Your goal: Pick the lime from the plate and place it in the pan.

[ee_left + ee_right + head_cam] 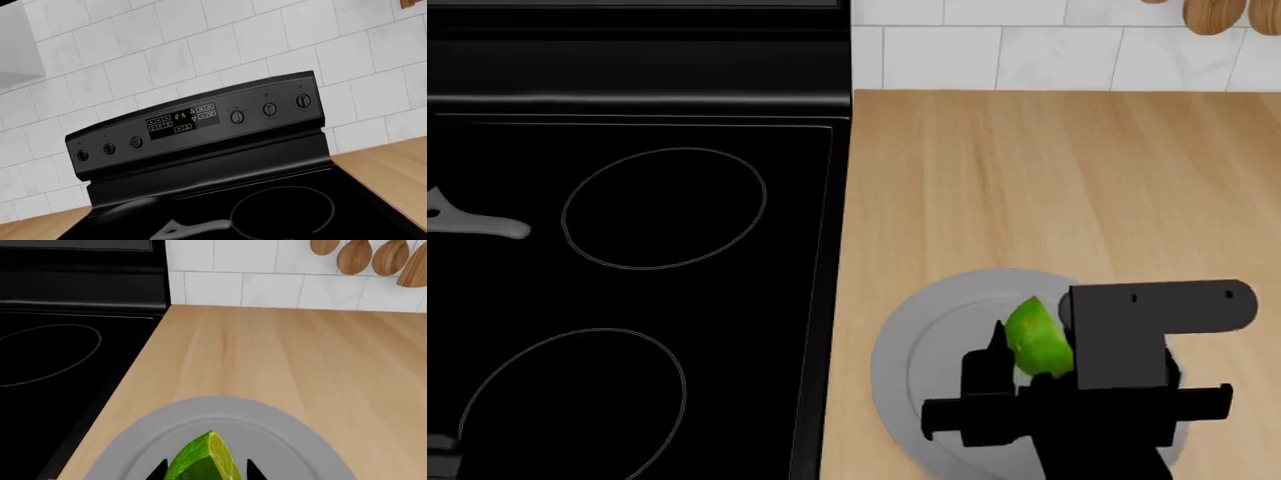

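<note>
The lime (200, 462) stands on edge on the light-grey plate (133, 450), green rind on one side, paler cut face on the other. My right gripper (207, 472) straddles it, a black fingertip showing on each side with a thin gap at the cut face. In the head view the right gripper (1030, 350) sits over the plate (894, 350) with the lime (1034, 335) between its fingers. Of the pan the black body and the silver-grey handle (193, 227) with its hole show, the handle also at the head view's left edge (481, 225). A bit of my left gripper shows at the head view's bottom left corner.
The black stove (787, 250) with burner circles (665, 208) lies left of the wooden counter (1068, 180). Its control panel (193, 122) stands against the white tiled wall. Wooden spoons (370, 255) hang at the back right.
</note>
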Motion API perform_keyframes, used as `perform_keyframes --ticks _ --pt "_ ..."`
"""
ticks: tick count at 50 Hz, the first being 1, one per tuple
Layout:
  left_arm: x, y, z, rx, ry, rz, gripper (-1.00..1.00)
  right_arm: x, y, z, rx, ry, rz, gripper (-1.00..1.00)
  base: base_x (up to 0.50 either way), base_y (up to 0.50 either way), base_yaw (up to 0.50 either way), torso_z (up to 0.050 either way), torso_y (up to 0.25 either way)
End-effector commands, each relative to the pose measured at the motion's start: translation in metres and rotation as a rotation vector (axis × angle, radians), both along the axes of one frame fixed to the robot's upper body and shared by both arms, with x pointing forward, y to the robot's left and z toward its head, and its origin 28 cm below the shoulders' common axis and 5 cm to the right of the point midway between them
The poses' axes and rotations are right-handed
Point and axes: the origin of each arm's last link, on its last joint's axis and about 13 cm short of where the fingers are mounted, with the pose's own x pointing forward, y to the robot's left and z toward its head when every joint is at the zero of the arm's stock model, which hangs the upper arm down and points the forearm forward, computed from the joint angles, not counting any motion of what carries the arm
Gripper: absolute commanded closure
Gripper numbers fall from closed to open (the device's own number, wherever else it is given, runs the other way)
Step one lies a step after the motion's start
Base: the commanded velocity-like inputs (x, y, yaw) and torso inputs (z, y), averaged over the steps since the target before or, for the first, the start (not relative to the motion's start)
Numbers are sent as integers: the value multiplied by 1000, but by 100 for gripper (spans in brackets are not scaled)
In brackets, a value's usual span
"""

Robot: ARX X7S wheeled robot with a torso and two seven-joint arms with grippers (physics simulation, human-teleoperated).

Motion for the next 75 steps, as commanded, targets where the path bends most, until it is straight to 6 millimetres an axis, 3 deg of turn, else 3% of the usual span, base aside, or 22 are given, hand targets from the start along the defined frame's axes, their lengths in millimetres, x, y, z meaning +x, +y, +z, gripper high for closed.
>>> perform_keyframes --ticks 1,6,15,75 --pt "4 -5 3 -18 -37 -37 -100 -28 6 42 -22 -152 61 100 0 0 0 0 0" --pt "10 -8 3 -22 -52 -39 -100 -28 3 49 -22 -180 71 100 0 0 0 0 0" --pt "18 -11 -1 -25 -62 -38 -100 -20 2 44 -38 -189 79 100 27 180 0 0 0" --pt "11 -12 -1 -30 -58 -31 -100 -24 5 38 -84 -163 95 100 107 500 0 0 0"
